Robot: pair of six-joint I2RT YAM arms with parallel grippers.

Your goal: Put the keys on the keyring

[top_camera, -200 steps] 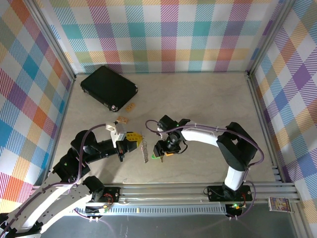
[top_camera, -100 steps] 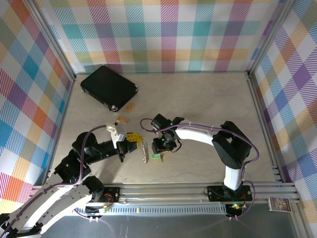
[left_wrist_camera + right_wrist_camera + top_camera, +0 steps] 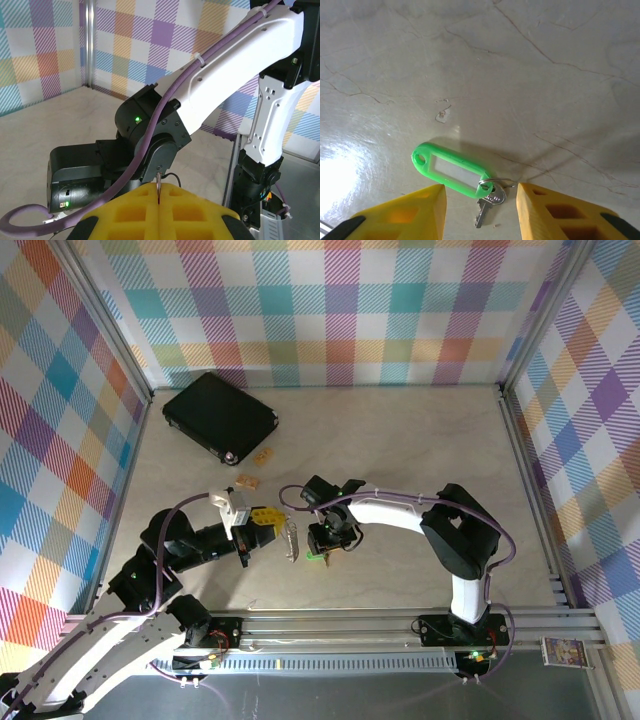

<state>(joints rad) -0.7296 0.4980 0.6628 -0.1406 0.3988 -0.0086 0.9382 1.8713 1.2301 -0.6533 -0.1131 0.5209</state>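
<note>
A silver key (image 3: 487,205) lies on the table, joined by a small ring (image 3: 496,182) to a green tag (image 3: 452,171). My right gripper (image 3: 480,212) stands open just over it, its yellow fingers (image 3: 410,212) on either side of the key without touching it. From above, the right gripper (image 3: 326,543) sits at the green tag (image 3: 315,557). My left gripper (image 3: 158,192) is shut on the thin metal keyring (image 3: 158,181), held edge-on. In the top view the left gripper (image 3: 272,523) holds the keyring (image 3: 290,541) out to the left of the right gripper.
A black case (image 3: 220,417) lies at the back left. Two small tan pieces (image 3: 263,455) (image 3: 247,481) sit on the table between it and the left arm. Plaid walls close three sides, and a metal rail (image 3: 380,625) runs along the front.
The right gripper has shifted left and lower over the green tag, and its jaws have narrowed. The left gripper has stayed shut on the keyring, nearly still.
</note>
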